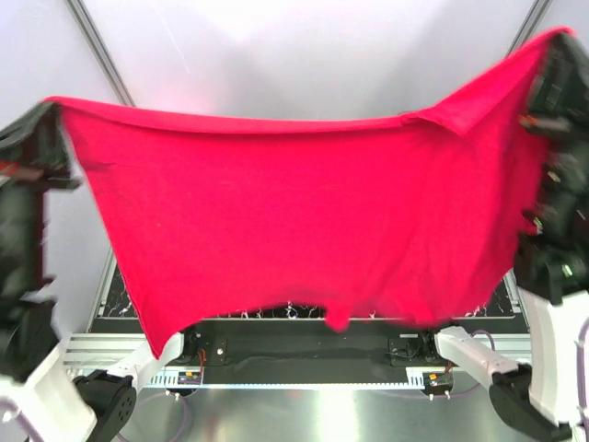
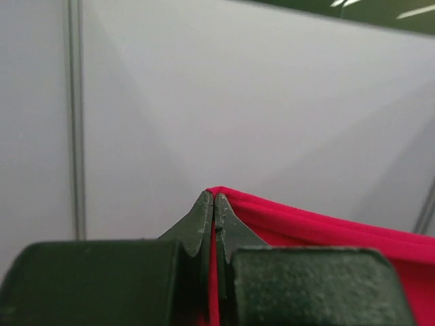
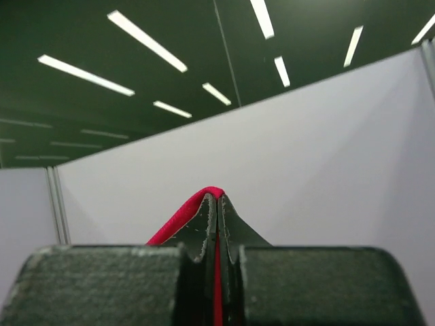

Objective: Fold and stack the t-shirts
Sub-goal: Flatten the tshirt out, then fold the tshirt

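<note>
High above the desk (image 1: 276, 333), a red tee (image 1: 294, 212) hangs spread wide like a curtain, its top edge pulled taut between the left pincer (image 2: 215, 204) and right pincer (image 3: 218, 204), each clamped on a corner, likely to flatten it for folding.

One red tee (image 1: 294, 212) is in view. Two arms show, a left arm (image 1: 20, 230) and a right arm (image 1: 552, 267). Each carries one end effector, the left end effector (image 2: 215, 204) and the right end effector (image 3: 218, 204), with two fingers (image 2: 201, 221) apiece.
</note>
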You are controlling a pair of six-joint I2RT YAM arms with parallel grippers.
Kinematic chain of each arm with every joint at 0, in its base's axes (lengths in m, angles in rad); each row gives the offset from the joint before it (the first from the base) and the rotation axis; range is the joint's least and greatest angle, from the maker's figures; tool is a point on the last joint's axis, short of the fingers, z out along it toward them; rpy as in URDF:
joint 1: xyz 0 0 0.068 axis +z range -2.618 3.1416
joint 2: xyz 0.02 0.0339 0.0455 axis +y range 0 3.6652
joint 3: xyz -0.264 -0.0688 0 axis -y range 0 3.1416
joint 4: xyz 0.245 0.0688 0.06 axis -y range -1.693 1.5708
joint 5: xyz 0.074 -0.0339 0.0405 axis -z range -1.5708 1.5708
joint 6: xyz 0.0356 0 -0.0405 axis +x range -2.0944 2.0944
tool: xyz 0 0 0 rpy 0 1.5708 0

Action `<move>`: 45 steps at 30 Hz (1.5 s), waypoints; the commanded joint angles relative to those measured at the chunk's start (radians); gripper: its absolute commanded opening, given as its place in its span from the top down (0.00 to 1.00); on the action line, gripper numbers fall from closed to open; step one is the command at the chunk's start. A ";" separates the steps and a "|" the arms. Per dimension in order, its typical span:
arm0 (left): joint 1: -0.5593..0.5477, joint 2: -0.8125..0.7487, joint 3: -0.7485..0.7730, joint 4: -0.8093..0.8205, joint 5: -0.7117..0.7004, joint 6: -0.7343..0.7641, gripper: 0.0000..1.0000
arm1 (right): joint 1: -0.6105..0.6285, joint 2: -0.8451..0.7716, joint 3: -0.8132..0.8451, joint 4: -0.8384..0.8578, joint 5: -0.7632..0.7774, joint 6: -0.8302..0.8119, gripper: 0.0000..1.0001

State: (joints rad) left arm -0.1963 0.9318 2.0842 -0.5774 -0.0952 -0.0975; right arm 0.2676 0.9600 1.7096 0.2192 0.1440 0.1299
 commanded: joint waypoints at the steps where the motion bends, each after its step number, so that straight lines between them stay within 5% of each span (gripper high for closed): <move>1: -0.003 0.091 -0.149 -0.010 -0.153 0.081 1.00 | 0.001 0.129 -0.025 -0.049 -0.009 0.036 1.00; 10: 0.075 0.125 -0.736 0.221 -0.284 0.121 1.00 | 0.001 0.370 -0.215 0.006 -0.012 0.088 1.00; 16: 0.144 0.304 -0.963 0.401 -0.310 0.101 1.00 | 0.002 0.597 -0.324 0.124 -0.034 0.106 1.00; 22: 0.216 0.663 -0.890 0.447 -0.291 0.018 1.00 | 0.002 0.874 -0.223 0.151 -0.089 0.135 1.00; 28: 0.242 0.783 -0.819 0.413 -0.244 -0.065 1.00 | 0.002 1.010 -0.111 0.072 -0.130 0.139 1.00; 37: 0.250 0.788 -0.805 0.344 -0.227 -0.080 1.00 | 0.001 0.959 -0.091 -0.093 -0.078 0.138 1.00; 45: 0.259 0.772 -0.809 0.197 -0.236 -0.128 1.00 | 0.001 0.780 -0.255 -0.213 -0.044 0.206 1.00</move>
State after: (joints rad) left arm 0.0540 1.7489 1.2488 -0.3241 -0.3336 -0.1936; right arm 0.2676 1.8626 1.4864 0.0444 0.0586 0.2989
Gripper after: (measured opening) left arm 0.012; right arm 0.010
